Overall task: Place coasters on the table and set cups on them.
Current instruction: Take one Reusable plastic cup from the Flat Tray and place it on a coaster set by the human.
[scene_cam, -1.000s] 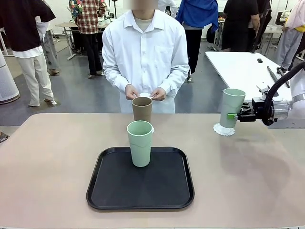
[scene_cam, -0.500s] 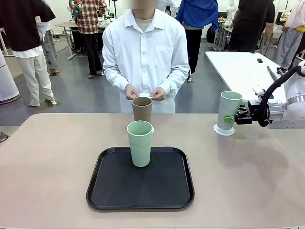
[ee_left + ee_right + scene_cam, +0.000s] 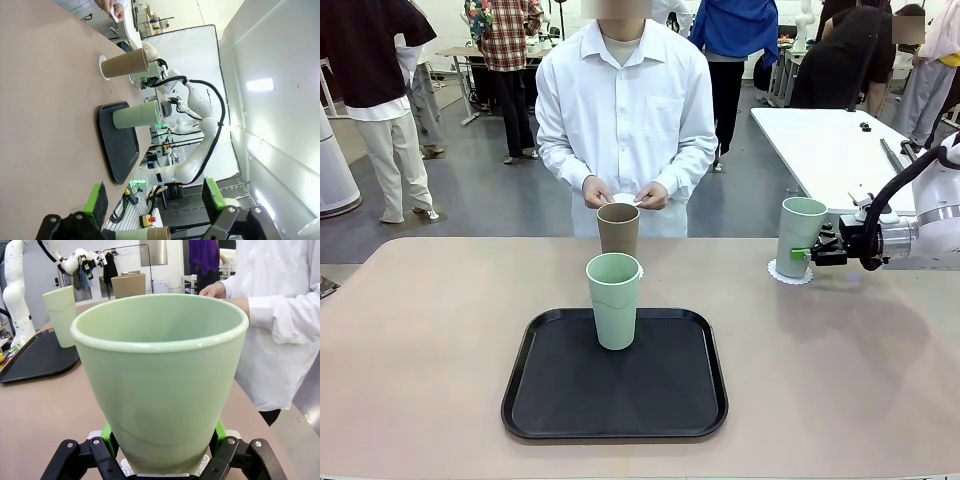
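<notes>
Right wrist view: green-padded fingers [image 3: 106, 432] clamp a plain mint cup [image 3: 160, 380].

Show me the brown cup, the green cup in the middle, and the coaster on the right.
brown cup [image 3: 618, 232]: front view, middle of its wall.
middle green cup [image 3: 614, 305]: front view, middle of its wall.
coaster [image 3: 773, 271]: front view, lacy left edge.
</notes>
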`<state>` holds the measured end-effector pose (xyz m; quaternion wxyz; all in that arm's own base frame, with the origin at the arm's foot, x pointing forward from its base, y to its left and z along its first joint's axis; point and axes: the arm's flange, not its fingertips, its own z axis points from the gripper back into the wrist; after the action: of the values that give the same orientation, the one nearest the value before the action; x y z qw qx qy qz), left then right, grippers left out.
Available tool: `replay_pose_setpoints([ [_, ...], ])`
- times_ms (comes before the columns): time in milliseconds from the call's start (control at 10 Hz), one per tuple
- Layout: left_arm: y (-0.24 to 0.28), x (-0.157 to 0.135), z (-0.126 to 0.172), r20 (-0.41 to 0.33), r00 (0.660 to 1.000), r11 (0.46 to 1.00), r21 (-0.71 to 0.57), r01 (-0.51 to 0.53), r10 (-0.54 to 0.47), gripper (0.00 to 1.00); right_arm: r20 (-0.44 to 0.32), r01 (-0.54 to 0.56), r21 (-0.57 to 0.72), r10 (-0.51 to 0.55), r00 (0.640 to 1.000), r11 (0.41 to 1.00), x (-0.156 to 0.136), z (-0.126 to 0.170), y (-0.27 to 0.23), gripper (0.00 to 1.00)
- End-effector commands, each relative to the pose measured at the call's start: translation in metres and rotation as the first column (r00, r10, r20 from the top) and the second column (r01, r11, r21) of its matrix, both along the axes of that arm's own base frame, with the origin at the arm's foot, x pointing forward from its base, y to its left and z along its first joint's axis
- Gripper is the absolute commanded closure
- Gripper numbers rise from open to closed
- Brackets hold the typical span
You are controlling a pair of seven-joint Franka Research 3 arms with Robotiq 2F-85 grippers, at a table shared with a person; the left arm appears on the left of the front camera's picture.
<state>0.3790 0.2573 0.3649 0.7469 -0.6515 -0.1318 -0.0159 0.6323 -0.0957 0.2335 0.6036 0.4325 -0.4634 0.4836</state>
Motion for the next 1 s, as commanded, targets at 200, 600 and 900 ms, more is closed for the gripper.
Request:
replay_pose_setpoints([
  [200, 0.0012, -0.0003, 0.0019, 0.014, 1.0, 1.0, -0.007, -0.001, 0.001, 0.0, -0.006, -0.04, -0.005, 0.04, 0.999, 0.999, 0.0063, 0.0021, -0.0032, 0.17],
  [600, 0.0012, -0.0003, 0.0019, 0.014, 1.0, 1.0, -0.007, -0.001, 0.001, 0.0, -0.047, -0.043, -0.021, 0.042, 0.998, 0.999, 0.0053, 0.001, -0.0034, 0.0],
  [900, 0.0012, -0.0003, 0.0019, 0.014, 1.0, 1.0, -0.007, -0.001, 0.001, 0.0, -0.057, -0.045, -0.03, 0.043, 0.997, 0.999, 0.0051, 0.0016, -0.0032, 0.0],
])
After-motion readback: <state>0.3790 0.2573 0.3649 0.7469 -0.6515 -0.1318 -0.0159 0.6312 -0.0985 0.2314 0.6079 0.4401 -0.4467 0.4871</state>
